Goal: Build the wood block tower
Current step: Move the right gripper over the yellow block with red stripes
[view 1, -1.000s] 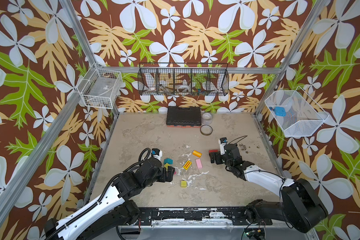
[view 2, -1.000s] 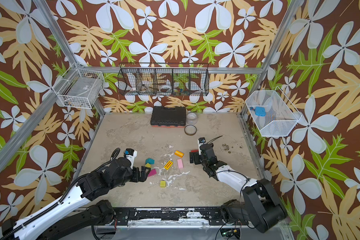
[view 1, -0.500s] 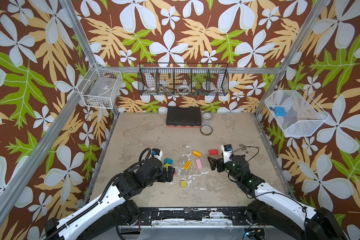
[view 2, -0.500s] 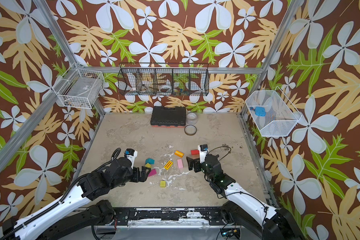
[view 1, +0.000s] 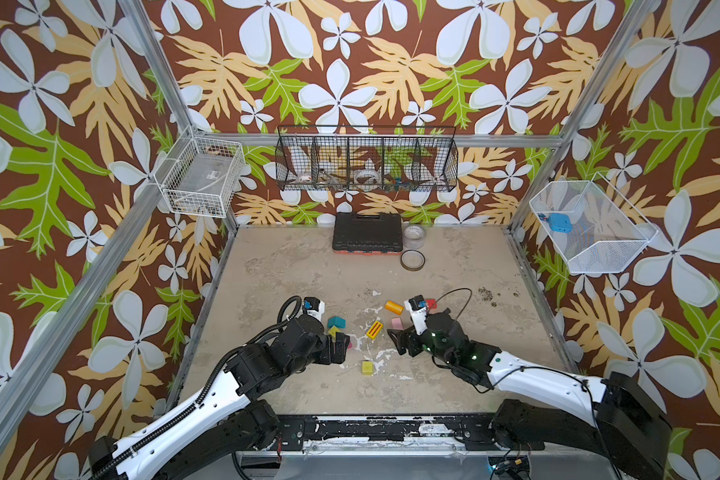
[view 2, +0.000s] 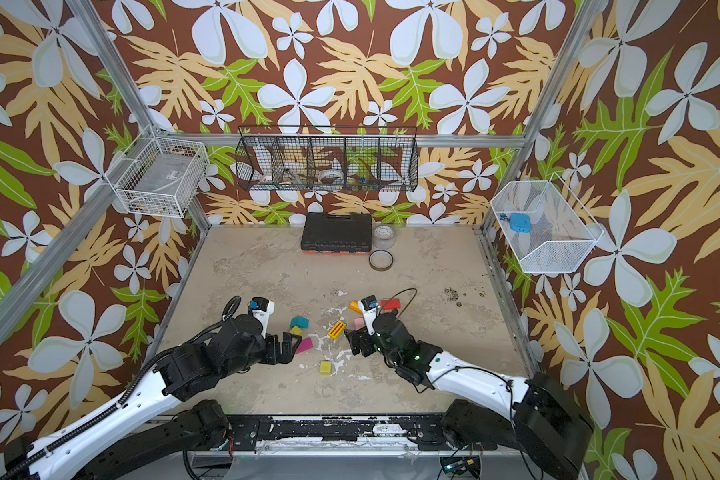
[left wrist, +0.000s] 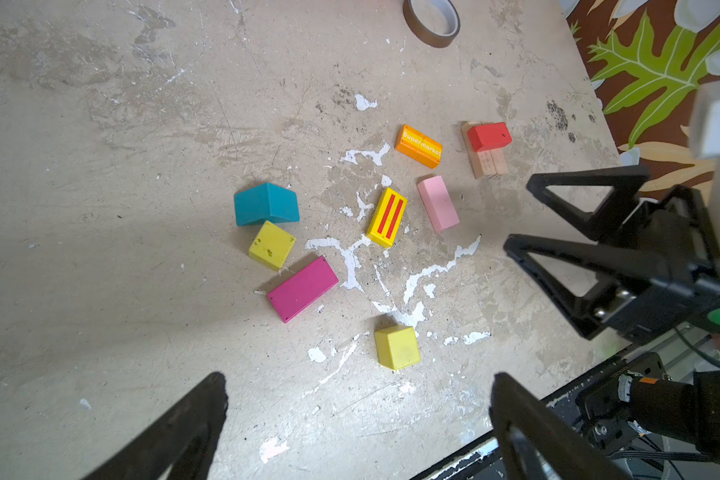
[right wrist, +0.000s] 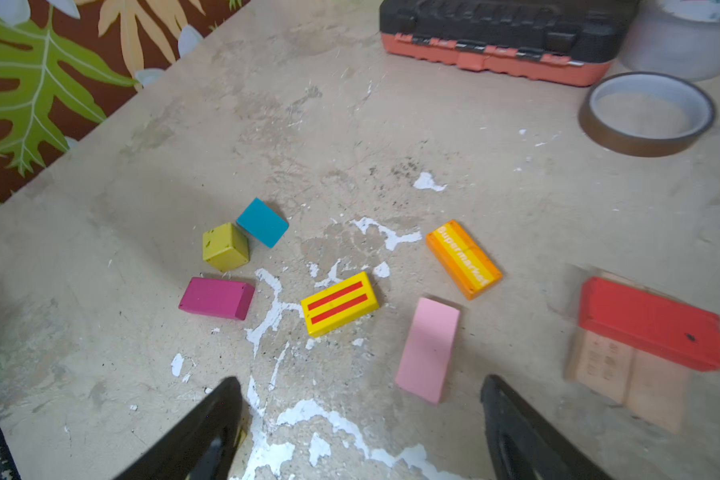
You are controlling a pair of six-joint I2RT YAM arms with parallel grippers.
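Observation:
Loose blocks lie mid-table: teal roof-shape [left wrist: 267, 204], yellow-green cube [left wrist: 272, 244], magenta block [left wrist: 302, 288], a second yellow cube [left wrist: 397, 347], striped yellow block [right wrist: 339, 304], orange "Supermarket" block [right wrist: 464, 259] and pink block [right wrist: 427, 349]. A red block [right wrist: 649, 324] rests across two tan planks [right wrist: 628, 374]. My left gripper [left wrist: 358, 382] hangs open and empty just left of the cluster, also seen as the left gripper [view 1: 344, 347] in a top view. My right gripper [right wrist: 360, 384] is open and empty, its fingers just short of the pink block's near end; from above the right gripper [view 1: 395, 343] sits right of the cluster.
A black tool case [view 1: 366, 232] stands at the back wall with a clear tape roll [view 1: 415, 237] and a brown tape roll [view 1: 412, 260] beside it. Wire baskets [view 1: 202, 180] hang on the walls. A black rail [view 1: 371, 428] runs along the table's front edge.
My right gripper has left the red block on the planks and swung left and toward the front, ending by the pink block. The left arm has not moved.

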